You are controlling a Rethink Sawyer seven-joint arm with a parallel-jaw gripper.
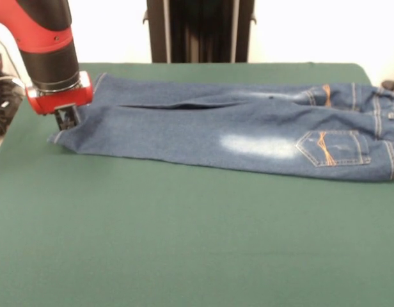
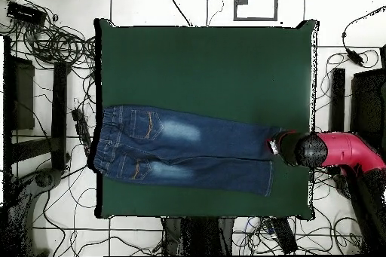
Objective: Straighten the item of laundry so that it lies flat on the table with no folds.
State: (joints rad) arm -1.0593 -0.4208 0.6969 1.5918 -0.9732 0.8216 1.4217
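At the left of the front view we find the claw [image 1: 66, 119] set low at the hem corner of the nearer leg of the jeans [image 1: 235, 131]; its tips sit right at the cloth edge, and they are closed, pinching the denim. We judge the step in hand to be work on this hem end, either a tug outward or a letting go. The next move, as we read it, calls for a check that both legs lie smooth, and the waistband end wants attention: from overhead the waist reaches the edge of the counter [image 1: 184, 243] and seems to hang slightly over. Moving rightward, the two legs run side by side, nearly straight, with a dark slit between them. Mid-leg shows a faded whitish patch [image 1: 258, 146], then a back pocket [image 1: 331, 148] with orange stitching, then the waistband at the far right. The jeans lie along the far half of the green counter, mostly flat, few wrinkles showing.
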